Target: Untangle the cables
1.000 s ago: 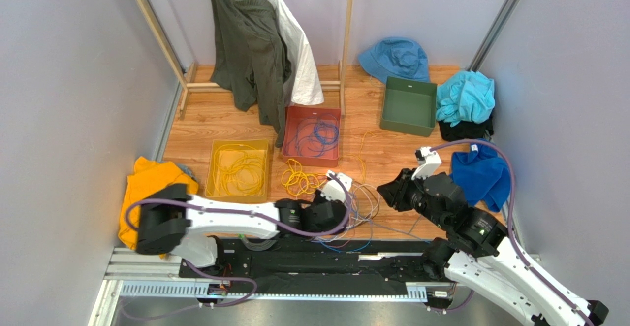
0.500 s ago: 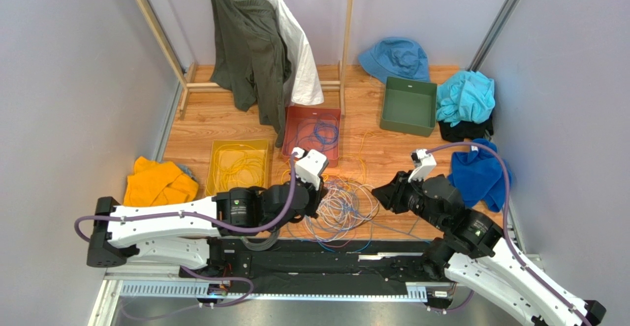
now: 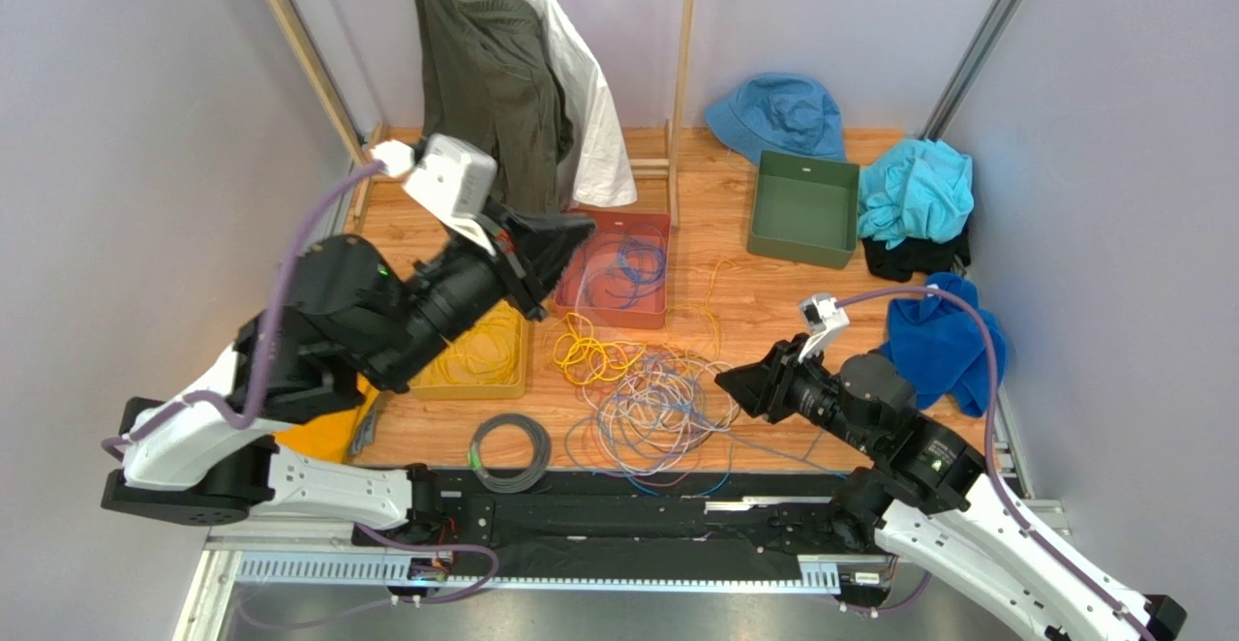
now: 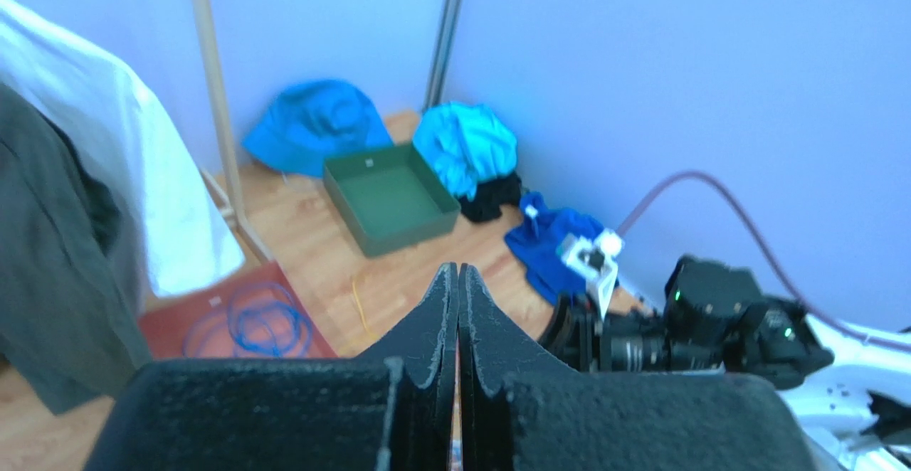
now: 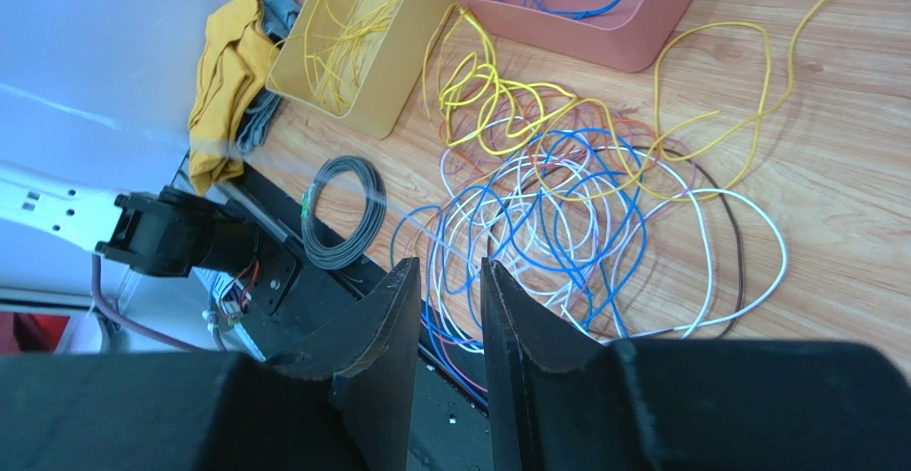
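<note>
At the centre of the overhead frame, just below the middle, the cables [image 3: 658,402] lie in a loose heap on the wooden tabletop [image 3: 436,227]. White, blue and purple-grey loops cross one another, with a knot of yellow strands at the heap's upper left, just below the red tray [image 3: 611,319]. So many loops overlap that no single wire can be followed end to end. The heap's lower edge runs onto the black rail [image 3: 655,508], where dark strands are hard to pick out.

More blue cable sits in the red tray and yellow cable in the yellow bin [image 3: 487,380], whose left part is hidden behind the left arm [image 3: 364,322].

The left gripper [image 3: 572,253] hangs at upper centre-left, overlapping the tray's left edge in the picture. Its wrist view shows the two fingers [image 4: 433,311] pressed flat together, and from above a thin pale strand trails from them down towards the heap.

The right gripper [image 3: 730,384] points at the heap's right edge from the lower right. From above its jaws merge into one dark shape. Its wrist view shows a narrow gap between the fingers [image 5: 380,322], nothing in it, with the tangle spread beyond. Whether the tips touch a strand cannot be told.

A grey-black coiled ring [image 3: 541,445] lies apart at the heap's lower left. A yellow cloth [image 5: 230,65] is plain at the upper left of the right wrist view but almost wholly covered by the left arm from above. Hanging clothes [image 3: 487,89] are cut off by the top edge.
</note>
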{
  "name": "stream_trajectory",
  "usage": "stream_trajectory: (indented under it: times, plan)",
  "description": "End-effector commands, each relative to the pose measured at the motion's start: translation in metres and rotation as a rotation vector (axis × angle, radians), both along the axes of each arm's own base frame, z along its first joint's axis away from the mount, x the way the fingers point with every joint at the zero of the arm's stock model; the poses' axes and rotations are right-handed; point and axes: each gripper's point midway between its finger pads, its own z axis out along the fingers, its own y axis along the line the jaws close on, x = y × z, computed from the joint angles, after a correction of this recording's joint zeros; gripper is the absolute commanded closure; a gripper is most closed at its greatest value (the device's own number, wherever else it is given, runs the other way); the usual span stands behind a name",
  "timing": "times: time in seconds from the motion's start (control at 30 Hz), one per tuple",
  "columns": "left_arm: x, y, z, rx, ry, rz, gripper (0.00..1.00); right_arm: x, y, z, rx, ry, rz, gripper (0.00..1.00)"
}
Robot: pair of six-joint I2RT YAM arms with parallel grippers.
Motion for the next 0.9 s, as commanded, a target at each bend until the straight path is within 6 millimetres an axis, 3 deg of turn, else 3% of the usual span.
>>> stream_trajectory:
  times: [0.0, 0.13, 0.27, 0.37, 0.47, 0.5, 0.53, 0.57, 0.63, 0.67, 0.73, 0.77, 0.83, 0.87]
  plan:
    - [0.006, 0.005, 0.031, 0.077, -0.107, 0.024, 1.00, -0.005, 0.009, 0.030, 0.060, -0.091, 0.070, 0.69]
    - [0.008, 0.013, 0.062, 0.061, -0.166, 0.038, 1.00, -0.005, 0.005, 0.037, 0.092, -0.126, 0.052, 0.68]
    - [0.005, 0.034, 0.112, -0.023, -0.226, 0.049, 1.00, -0.001, 0.001, 0.039, 0.110, -0.133, 0.018, 0.68]
    - [0.006, 0.022, 0.105, 0.019, -0.220, 0.039, 1.00, 0.004, -0.003, 0.036, 0.120, -0.135, -0.026, 0.64]
    - [0.011, 0.006, 0.068, 0.109, -0.174, 0.048, 1.00, 0.007, -0.006, 0.026, 0.073, -0.130, -0.038, 0.63]
    - [0.013, -0.006, 0.039, 0.157, -0.141, 0.045, 1.00, 0.003, -0.004, 0.017, 0.033, -0.112, -0.008, 0.62]
    - [0.014, -0.011, 0.022, 0.163, -0.107, 0.054, 1.00, 0.005, -0.001, 0.009, -0.018, -0.085, 0.006, 0.59]
    - [0.017, -0.025, -0.022, 0.246, -0.077, 0.055, 1.00, 0.007, 0.000, 0.001, -0.054, -0.059, 0.008, 0.59]
    - [0.014, -0.023, -0.038, 0.171, -0.023, 0.054, 1.00, 0.005, 0.008, -0.028, -0.140, 0.033, 0.052, 0.57]
    - [0.013, -0.022, -0.065, 0.180, 0.005, 0.057, 1.00, 0.006, 0.010, -0.037, -0.160, 0.059, 0.057, 0.56]
    - [0.010, -0.021, -0.090, 0.147, 0.073, 0.055, 1.00, 0.007, 0.019, -0.055, -0.187, 0.110, 0.072, 0.54]
    - [0.007, -0.017, -0.115, 0.166, 0.099, 0.052, 0.99, 0.004, 0.022, -0.066, -0.204, 0.126, 0.085, 0.53]
    - [0.004, -0.013, -0.136, 0.154, 0.157, 0.059, 0.83, 0.010, 0.027, -0.074, -0.214, 0.120, 0.056, 0.49]
    - [0.003, -0.007, -0.156, 0.181, 0.178, 0.065, 0.63, 0.006, 0.033, -0.078, -0.223, 0.119, 0.074, 0.48]
